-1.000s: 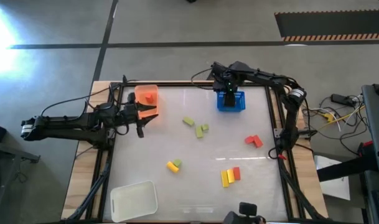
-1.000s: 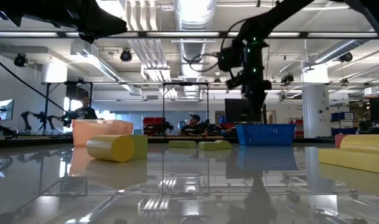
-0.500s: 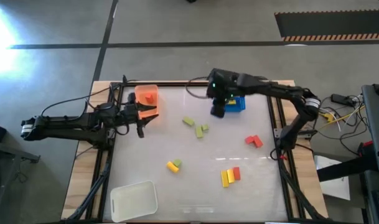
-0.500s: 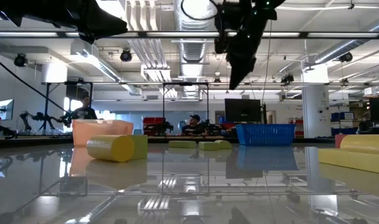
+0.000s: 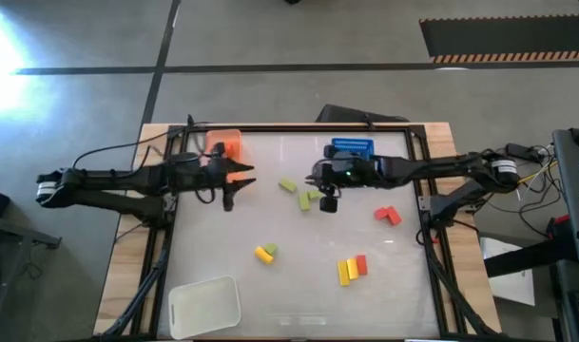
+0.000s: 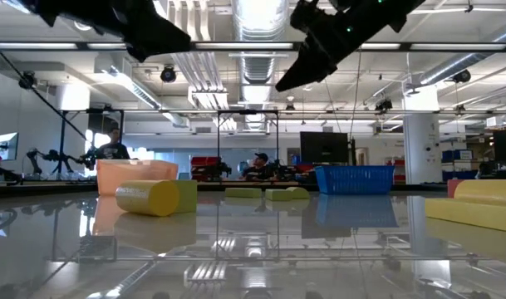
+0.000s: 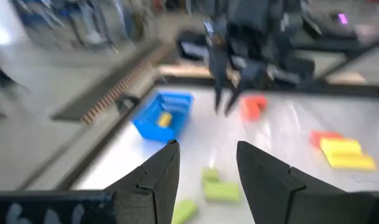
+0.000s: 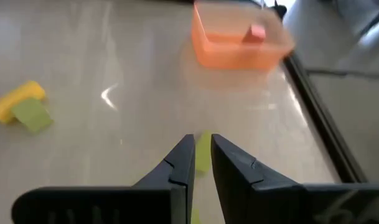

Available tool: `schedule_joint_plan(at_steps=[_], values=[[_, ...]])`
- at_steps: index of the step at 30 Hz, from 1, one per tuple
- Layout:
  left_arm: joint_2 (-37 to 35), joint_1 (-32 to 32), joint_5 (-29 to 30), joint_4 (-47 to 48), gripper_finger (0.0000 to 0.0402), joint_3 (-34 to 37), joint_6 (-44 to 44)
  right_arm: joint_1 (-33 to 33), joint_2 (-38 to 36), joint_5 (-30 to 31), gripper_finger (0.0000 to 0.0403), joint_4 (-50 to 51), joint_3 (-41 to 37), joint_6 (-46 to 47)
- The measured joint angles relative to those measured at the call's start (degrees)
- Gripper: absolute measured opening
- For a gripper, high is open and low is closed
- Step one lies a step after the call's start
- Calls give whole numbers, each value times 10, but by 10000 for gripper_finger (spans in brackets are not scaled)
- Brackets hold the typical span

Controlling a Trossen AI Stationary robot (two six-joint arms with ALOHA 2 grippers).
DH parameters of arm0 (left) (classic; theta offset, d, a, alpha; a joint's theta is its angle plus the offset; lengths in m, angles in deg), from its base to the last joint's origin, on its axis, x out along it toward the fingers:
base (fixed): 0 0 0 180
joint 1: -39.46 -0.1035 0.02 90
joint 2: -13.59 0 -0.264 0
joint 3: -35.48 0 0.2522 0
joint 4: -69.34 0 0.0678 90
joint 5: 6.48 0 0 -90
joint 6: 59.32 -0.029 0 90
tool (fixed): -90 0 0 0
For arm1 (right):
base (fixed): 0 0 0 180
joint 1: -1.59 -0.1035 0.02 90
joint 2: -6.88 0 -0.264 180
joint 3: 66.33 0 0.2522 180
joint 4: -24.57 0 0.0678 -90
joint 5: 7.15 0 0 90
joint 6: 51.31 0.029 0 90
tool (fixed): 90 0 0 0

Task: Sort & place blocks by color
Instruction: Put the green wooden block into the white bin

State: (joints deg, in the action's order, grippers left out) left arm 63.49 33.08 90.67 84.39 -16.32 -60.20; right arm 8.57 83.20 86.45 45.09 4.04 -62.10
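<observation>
Nearest the front edge of the tabletop (image 5: 299, 304) lies the white tray (image 5: 205, 306), by the front left corner, with nothing in it that I can see. Just beyond it the blocks lie loose: a yellow and red cluster (image 5: 352, 269) toward the front right, a yellow piece with a green one touching it (image 5: 264, 252) nearer the middle, and two red chunks (image 5: 388, 216) by the right edge. They are small, solid-coloured bars and lumps, far smaller than any tray.

Mid-table, the right hand (image 5: 328, 200) hovers above the light green blocks (image 5: 300, 192), its fingers pressed together on nothing; I judge it means to take a green piece next. The left hand (image 5: 234, 181) is spread and starting to move beside the orange tray (image 5: 224, 144) at the far left corner, which holds one red block (image 8: 257, 32). The blue basket (image 5: 353, 147) on the far edge holds a yellow one (image 7: 165, 119), so the colours already have their homes.
</observation>
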Motion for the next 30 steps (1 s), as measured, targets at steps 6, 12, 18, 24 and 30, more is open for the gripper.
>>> schedule_joint_plan(at_steps=[6,12,18,24,30], values=[[125,0,-15,249,136,-163,-14,-15,-39,0,43,-108,-69,-29],[245,0,-86,449,115,-272,-104,-17,-58,-27,43,-254,-151,-72],[334,-6,-99,503,105,-320,-192,-17,-95,-94,43,-360,-215,-118],[415,-23,-99,502,104,-372,-239,-17,-150,-101,43,-363,-240,-133],[475,-45,-99,488,104,-408,-263,-17,-205,-143,43,-360,-268,-142]])
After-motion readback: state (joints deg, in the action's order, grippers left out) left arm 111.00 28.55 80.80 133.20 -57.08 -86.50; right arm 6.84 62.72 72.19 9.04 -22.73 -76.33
